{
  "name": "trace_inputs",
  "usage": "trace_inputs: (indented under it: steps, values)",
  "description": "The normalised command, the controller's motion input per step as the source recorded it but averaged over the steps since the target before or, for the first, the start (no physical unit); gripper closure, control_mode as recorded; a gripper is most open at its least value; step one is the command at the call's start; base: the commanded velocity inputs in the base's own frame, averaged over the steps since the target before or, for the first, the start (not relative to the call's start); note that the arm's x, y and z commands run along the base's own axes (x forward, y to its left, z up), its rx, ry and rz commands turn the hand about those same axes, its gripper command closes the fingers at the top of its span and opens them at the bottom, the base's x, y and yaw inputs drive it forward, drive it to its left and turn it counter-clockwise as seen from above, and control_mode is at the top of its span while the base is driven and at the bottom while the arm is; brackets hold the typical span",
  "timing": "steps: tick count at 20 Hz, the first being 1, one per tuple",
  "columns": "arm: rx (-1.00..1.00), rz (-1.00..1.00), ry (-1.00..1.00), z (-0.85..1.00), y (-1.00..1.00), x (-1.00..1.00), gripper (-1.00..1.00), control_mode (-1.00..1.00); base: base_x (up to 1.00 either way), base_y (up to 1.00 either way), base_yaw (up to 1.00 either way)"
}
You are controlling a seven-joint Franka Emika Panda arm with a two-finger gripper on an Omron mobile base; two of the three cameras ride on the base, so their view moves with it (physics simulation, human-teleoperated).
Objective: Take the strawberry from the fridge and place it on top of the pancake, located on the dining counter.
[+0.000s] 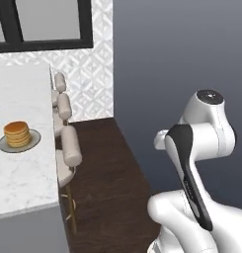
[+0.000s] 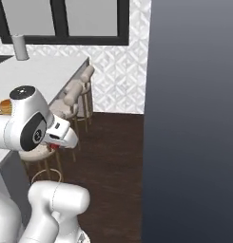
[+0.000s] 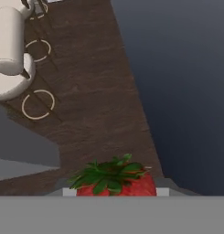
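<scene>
Left base view: the pancake (image 1: 17,134), a short golden-brown stack on a round grey plate (image 1: 33,141), sits on the white marble desk (image 1: 23,183) at nine o'clock. Tan stools (image 1: 70,147) line the desk's edge; bare dark floor (image 1: 107,183) runs between them and the grey wall.

Right base view: the tool (image 2: 55,146) hangs at eight o'clock by the stools, a speck of red at its tip.

Hand view: the strawberry (image 3: 117,183), bright red under green leaves, sits clenched in the tool at six o'clock, above open floor.
</scene>
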Motion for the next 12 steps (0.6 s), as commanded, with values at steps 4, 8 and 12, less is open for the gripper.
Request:
trace_inputs:
  steps: [4,8,12]
  values:
    - [0.0,0.0,0.0,0.0,0.0,0.0,1.0,1.0,1.0,-0.17,0.57]
    - [0.0,0.0,0.0,0.0,0.0,0.0,1.0,1.0,0.85,-0.25,0.45]
    - [0.0,0.0,0.0,0.0,0.0,0.0,1.0,1.0,0.51,-0.76,0.37]
